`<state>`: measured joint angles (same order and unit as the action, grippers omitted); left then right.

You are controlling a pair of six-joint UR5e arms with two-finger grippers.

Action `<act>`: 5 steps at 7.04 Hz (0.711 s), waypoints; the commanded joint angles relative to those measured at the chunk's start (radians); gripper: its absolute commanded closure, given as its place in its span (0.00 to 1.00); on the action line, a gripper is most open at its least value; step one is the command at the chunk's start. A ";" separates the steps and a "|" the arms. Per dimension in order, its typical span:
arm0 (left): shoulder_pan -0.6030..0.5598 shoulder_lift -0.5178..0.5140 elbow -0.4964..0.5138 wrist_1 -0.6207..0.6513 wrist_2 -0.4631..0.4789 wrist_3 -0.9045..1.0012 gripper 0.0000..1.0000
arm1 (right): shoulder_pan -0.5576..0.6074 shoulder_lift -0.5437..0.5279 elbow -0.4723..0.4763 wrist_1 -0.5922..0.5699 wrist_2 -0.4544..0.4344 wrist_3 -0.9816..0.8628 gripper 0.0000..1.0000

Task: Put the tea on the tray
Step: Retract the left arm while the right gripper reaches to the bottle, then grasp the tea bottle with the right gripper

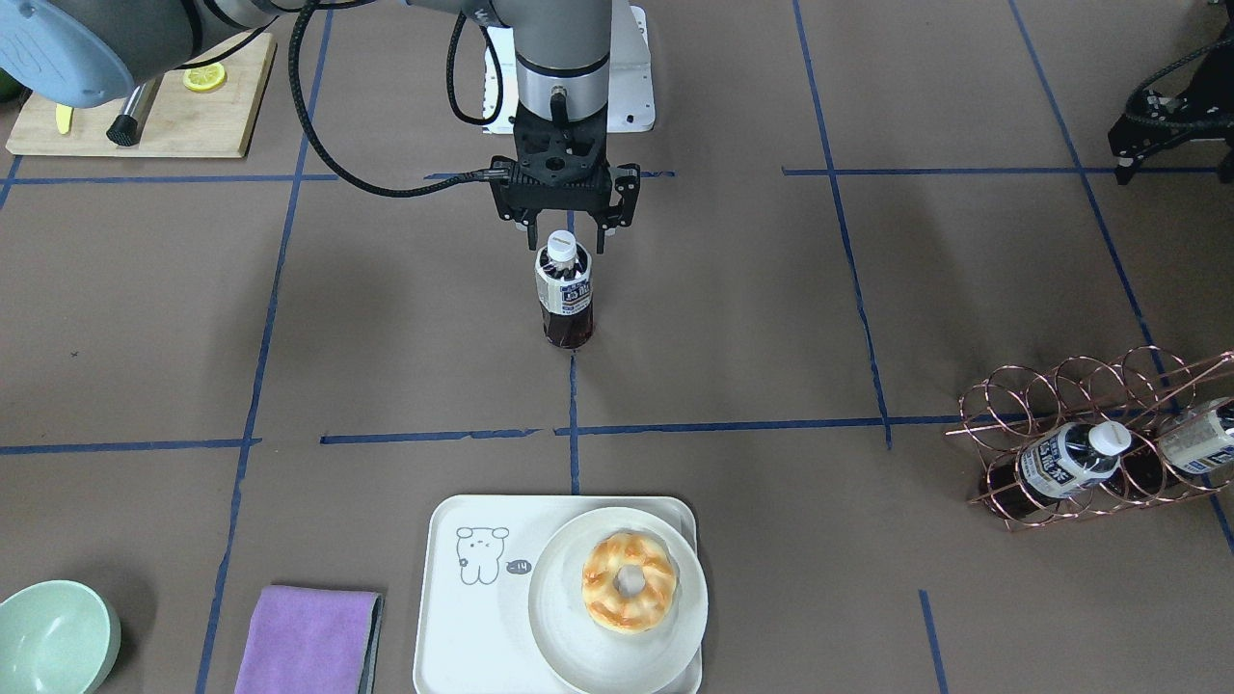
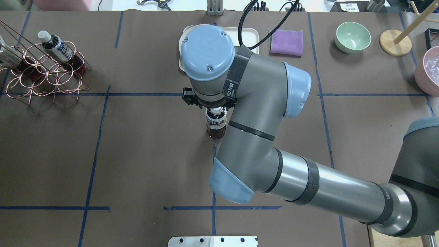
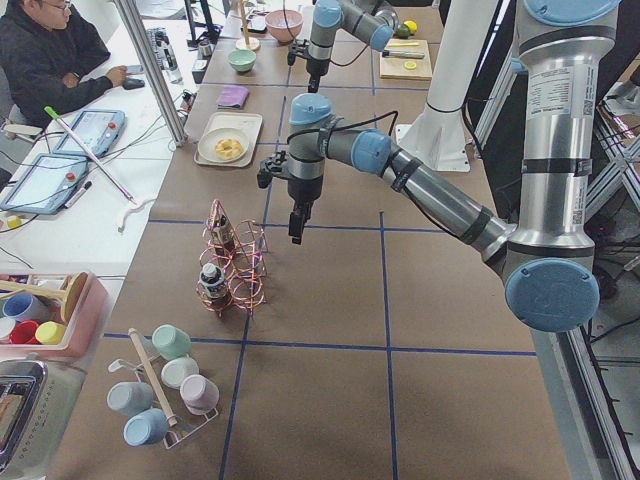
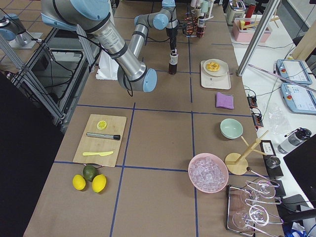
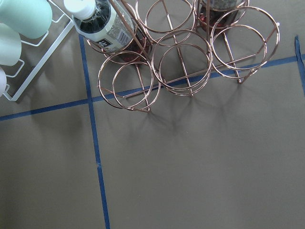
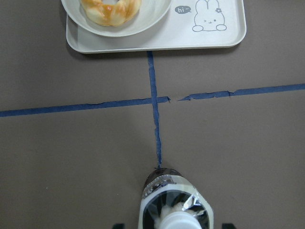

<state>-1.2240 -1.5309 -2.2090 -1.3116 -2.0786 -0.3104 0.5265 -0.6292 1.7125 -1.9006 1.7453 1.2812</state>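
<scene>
Hovering right over the tea [image 1: 565, 299], which stands upright on the table well apart from the tray [image 1: 453, 627], the right gripper [image 1: 565, 231] sits wide open, gripping nothing.

Opposed overhead and front cameras share the tray [image 1: 453, 636].

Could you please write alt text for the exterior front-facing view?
The right gripper, open, straddles the top of the upright tea at mid-table. Nearer the camera, the tray holds a plate with a ring-shaped pastry.
</scene>
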 commanded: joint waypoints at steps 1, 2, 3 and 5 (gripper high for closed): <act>-0.005 0.000 0.000 0.000 0.000 0.001 0.00 | 0.001 0.000 -0.005 0.000 -0.003 -0.017 0.30; -0.008 0.000 0.002 0.000 0.000 0.001 0.00 | 0.003 -0.001 -0.013 0.000 -0.003 -0.025 0.30; -0.008 0.000 0.002 0.000 0.000 0.001 0.00 | 0.001 0.000 -0.019 0.000 -0.003 -0.028 0.31; -0.008 0.000 0.002 0.000 0.000 -0.001 0.00 | 0.001 -0.001 -0.021 0.000 -0.001 -0.029 0.33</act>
<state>-1.2316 -1.5309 -2.2075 -1.3115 -2.0786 -0.3102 0.5279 -0.6300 1.6941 -1.9006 1.7430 1.2536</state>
